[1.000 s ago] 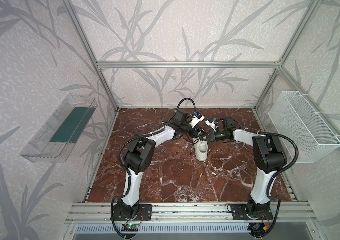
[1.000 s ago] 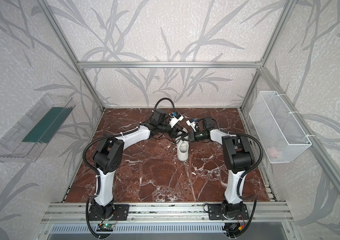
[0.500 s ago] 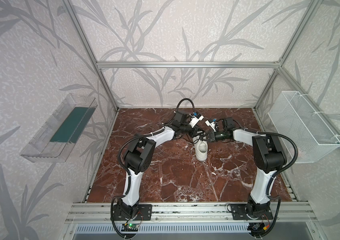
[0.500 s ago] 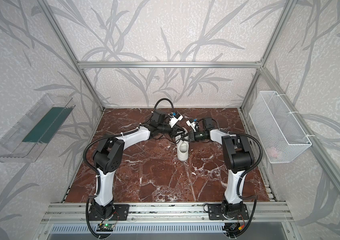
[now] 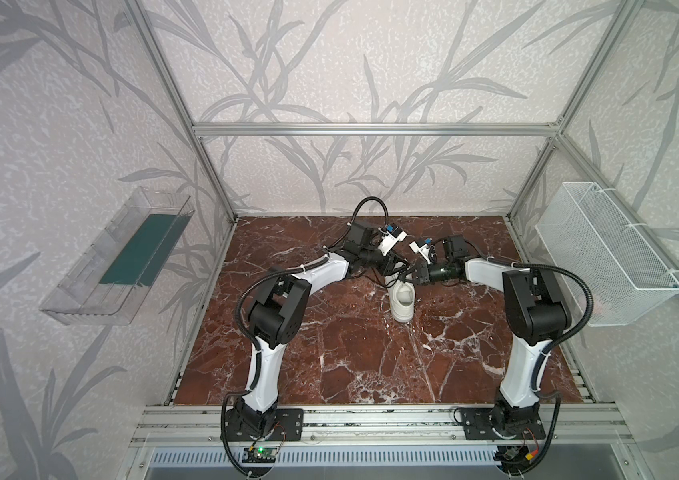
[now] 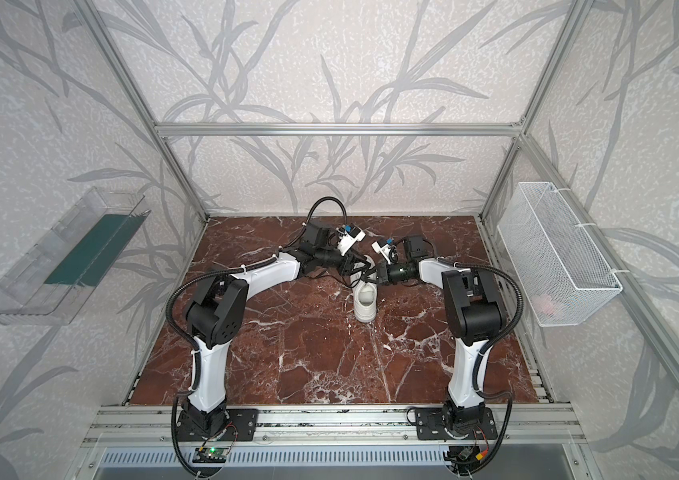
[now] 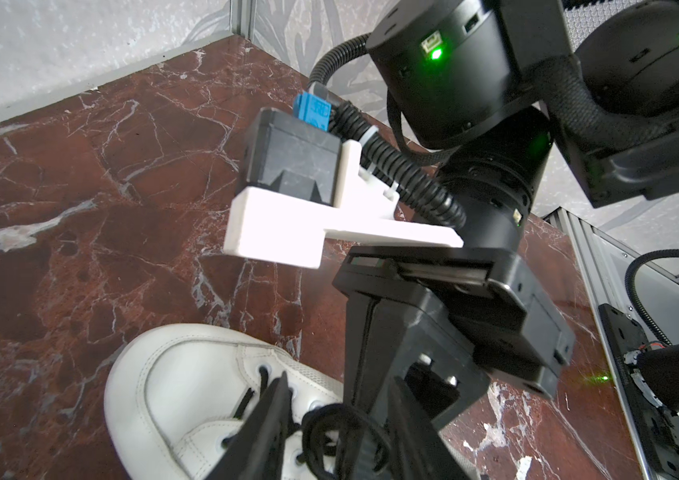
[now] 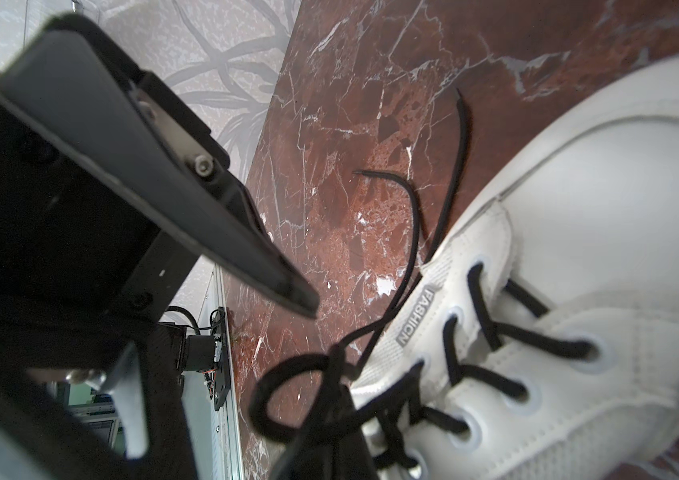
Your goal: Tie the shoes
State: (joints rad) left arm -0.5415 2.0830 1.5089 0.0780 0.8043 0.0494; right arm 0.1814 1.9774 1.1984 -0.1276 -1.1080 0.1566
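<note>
White sneaker (image 5: 402, 301) mid-tie on the red marble counter (image 5: 329, 357).
Lies beyond mid-counter, heel toward the near edge, long axis near-to-far, keeping the eyelets (image 8: 454, 316) within reach from both sides. Farther back: right jaws clenched on a loop of the laces (image 8: 480, 307), likely to hold it up; left jaws parted astride it, grasping nothing.

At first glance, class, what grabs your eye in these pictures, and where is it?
A white sneaker sits near the middle of the dark red marble table. The left arm and right arm lean in over its far end, with a loop of black laces raised between them.
</note>
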